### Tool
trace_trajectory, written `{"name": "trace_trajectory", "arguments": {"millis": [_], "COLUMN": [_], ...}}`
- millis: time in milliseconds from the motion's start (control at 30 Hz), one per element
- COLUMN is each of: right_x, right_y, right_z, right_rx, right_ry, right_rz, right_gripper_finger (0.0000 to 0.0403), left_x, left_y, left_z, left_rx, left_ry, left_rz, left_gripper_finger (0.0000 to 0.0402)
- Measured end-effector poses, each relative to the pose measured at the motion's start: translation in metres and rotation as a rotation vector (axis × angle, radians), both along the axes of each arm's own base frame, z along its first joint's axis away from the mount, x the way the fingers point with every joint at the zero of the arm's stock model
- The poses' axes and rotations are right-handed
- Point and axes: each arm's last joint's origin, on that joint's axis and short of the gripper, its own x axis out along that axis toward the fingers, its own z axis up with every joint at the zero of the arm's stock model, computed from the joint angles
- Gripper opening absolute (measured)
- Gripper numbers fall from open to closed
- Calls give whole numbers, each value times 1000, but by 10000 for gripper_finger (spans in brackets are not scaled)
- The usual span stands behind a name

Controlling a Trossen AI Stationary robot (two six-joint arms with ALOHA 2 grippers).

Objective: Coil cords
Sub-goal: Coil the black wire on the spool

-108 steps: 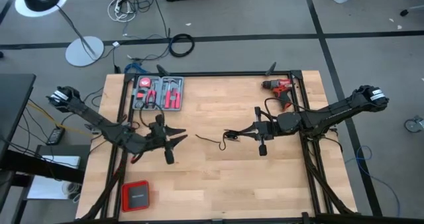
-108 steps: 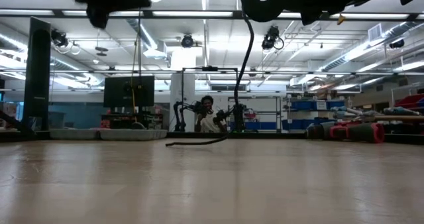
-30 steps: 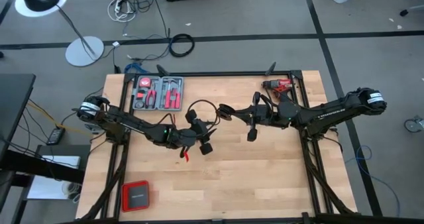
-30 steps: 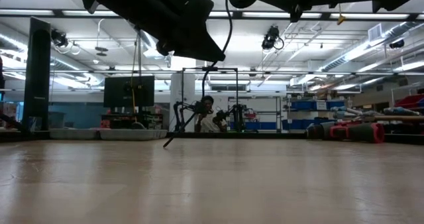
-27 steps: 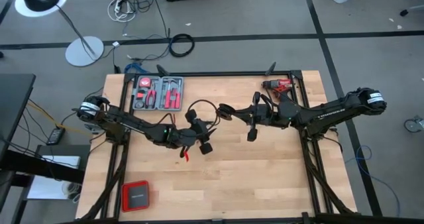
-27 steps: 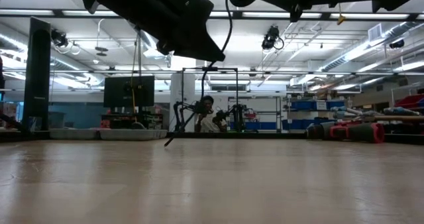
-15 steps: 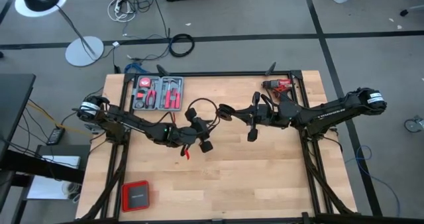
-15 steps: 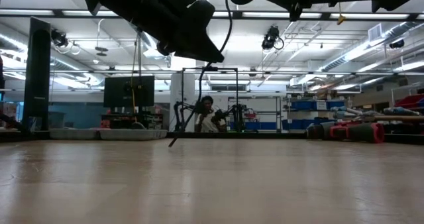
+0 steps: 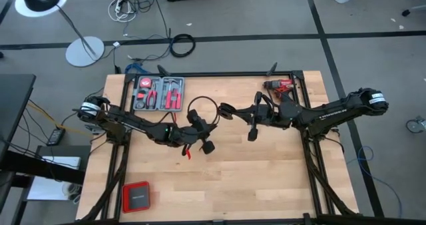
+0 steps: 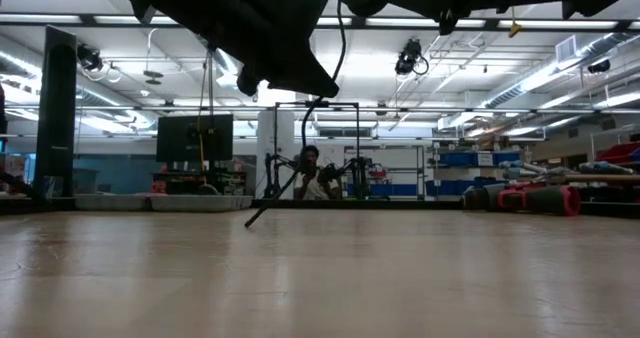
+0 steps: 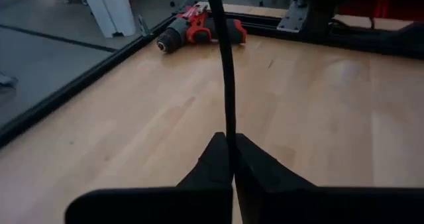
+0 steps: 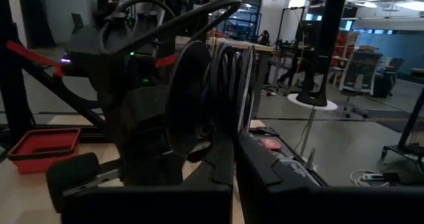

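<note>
Since a second ago your left claw [image 11: 230, 159] has pinched the cord [image 9: 202, 108]; right claw [image 9: 225, 110], pressed together, holds its other end. Next, wind another loop above the table [image 9: 266, 178].

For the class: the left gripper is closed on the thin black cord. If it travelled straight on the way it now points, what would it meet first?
The left gripper points across the table towards the right arm's side. Beyond the cord in its fingers, bare table lies ahead, then probably the red drill at the far edge, though depth is uncertain.

Overhead, table-level and two wrist cameras share the table [image 9: 266, 172].
</note>
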Motion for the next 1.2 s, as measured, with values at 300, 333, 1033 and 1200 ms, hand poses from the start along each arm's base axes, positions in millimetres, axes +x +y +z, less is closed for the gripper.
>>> {"name": "trace_trajectory", "arguments": {"millis": [300,333,1033,1200], "right_x": [15,16,13,11], "right_y": [-4,-4,-1,4], "right_z": [-17,-18,-34,-42], "right_rx": [-2,-2,-31,-49], "right_ry": [37,47,217,312], "right_rz": [-38,-54,-130,-78], "right_gripper_finger": [0,0,0,0], "left_x": [23,27,50,49], "left_y": [-7,-9,-25,-24], "left_z": [23,23,57,73], "left_rx": [-4,-3,1,21], "left_ry": [-4,8,98,187], "left_rz": [15,10,-4,-3], "left_gripper_finger": [1,1,1,1]}}
